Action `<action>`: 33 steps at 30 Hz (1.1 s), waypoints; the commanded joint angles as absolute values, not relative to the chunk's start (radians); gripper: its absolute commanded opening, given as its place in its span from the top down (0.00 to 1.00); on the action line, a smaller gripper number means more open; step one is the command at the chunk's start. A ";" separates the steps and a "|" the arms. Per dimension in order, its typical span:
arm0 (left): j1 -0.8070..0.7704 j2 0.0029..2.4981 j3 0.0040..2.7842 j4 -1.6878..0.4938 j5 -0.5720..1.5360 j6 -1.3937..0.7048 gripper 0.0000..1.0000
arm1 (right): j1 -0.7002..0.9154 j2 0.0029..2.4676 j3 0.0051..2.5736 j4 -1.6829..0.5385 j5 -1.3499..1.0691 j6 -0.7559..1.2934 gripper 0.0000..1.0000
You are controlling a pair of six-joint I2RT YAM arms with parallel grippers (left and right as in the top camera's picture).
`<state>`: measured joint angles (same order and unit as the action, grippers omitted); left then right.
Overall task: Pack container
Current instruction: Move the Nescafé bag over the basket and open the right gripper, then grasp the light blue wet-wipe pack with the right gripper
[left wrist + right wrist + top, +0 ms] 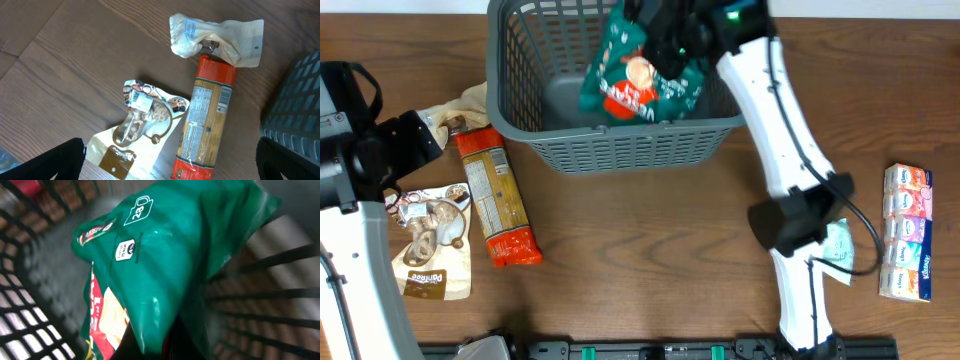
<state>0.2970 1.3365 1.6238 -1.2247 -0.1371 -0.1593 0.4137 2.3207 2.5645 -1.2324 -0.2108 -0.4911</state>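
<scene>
1. my right gripper (670,42) is above the container (520,120). it is clamped on the upper end of a green snack bag (638,78), which hangs tilted below and to one side of it.
2. in the right wrist view the green snack bag (170,265) fills almost everything just ahead of the gripper. the container (30,330) shows its lattice walls on both sides of the bag. the bag hides most of the gripper itself, leaving only a dark patch at the bottom edge.
3. i cannot tell whether the bag's lower end touches the container floor.
4. my left gripper (170,152) is spread wide and holds nothing. it hovers over the table (60,65) outside the container, whose wall sits just beyond the finger (292,162) at the right edge of the wrist view.
5. under the gap between those fingers lies a pasta packet (207,125), running lengthwise away from the gripper.
6. towards the other finger a brown and white snack pouch (142,125) lies with its edge touching the pasta packet.
7. past the packet's far red end, and touching it, lies a crumpled clear bag (220,37).
8. well away from the right gripper, back near that arm's base, a tissue multipack (908,232) lies on the table. a small teal-white packet (840,245) lies partly under the arm.
</scene>
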 commanded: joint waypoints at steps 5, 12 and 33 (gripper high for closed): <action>0.295 1.339 1.640 -1.229 -0.138 -0.150 0.01 | 0.408 2.342 2.592 -1.254 -0.210 -0.482 0.96; 0.295 1.338 1.640 -1.229 -0.138 -0.150 0.01 | 0.398 2.310 2.592 -1.311 -0.191 -0.477 0.01; 0.279 1.262 1.640 -1.187 -0.003 -0.065 0.01 | -0.105 1.731 2.606 -1.699 0.102 0.078 0.01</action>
<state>0.2932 1.2705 1.6238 -1.1885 -0.0311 -0.0998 -0.0341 1.7256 2.6163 -1.6505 0.0505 -0.0303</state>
